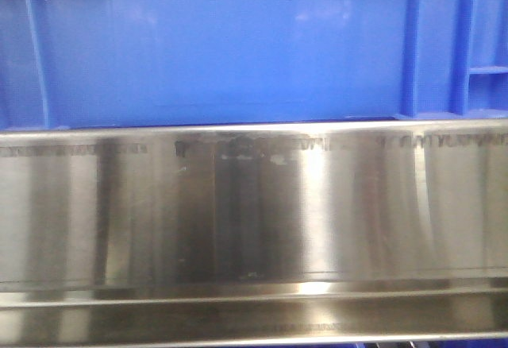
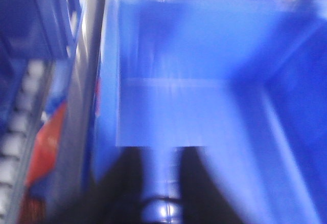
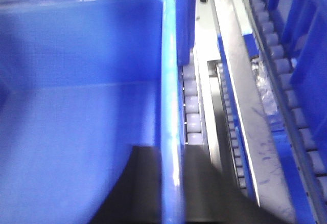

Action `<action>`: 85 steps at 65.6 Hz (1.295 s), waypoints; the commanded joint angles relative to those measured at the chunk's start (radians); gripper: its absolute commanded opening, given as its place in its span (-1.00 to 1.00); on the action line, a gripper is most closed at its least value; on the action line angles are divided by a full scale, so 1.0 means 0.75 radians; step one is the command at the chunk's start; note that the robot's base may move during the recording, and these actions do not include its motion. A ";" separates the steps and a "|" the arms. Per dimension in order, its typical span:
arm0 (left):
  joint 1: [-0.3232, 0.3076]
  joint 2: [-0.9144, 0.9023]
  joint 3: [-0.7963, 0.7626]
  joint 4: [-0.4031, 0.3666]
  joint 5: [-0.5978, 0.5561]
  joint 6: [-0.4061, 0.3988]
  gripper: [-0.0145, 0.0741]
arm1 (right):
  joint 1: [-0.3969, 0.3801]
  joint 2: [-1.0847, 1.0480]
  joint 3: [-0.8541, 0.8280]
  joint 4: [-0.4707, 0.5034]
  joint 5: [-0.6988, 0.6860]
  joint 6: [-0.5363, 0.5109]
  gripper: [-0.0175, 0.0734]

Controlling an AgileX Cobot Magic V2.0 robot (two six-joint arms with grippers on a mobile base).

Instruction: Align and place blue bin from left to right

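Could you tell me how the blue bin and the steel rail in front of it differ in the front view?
The blue bin is matte blue plastic with vertical ribs near its corners; the steel rail is bare, mirror-bright metal with a smooth face. The bin stands above and behind the rail, which crosses the lower view. Both run horizontally across the whole picture.

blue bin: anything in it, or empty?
Empty as far as shown: the blue bin has a bare floor in both wrist views. The left view is blurred, and corners are cropped.
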 commanded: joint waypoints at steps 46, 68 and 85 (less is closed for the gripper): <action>-0.010 -0.514 0.595 -0.103 -0.792 0.000 -0.92 | 0.067 -0.532 0.484 -0.029 -0.598 -0.186 -0.77; -0.010 -0.892 1.144 0.076 -1.328 0.000 -0.92 | 0.067 -0.905 0.987 -0.166 -1.068 -0.197 -0.77; -0.010 -1.095 1.291 0.201 -1.349 0.000 -0.92 | 0.067 -1.108 1.116 -0.205 -1.137 -0.197 -0.77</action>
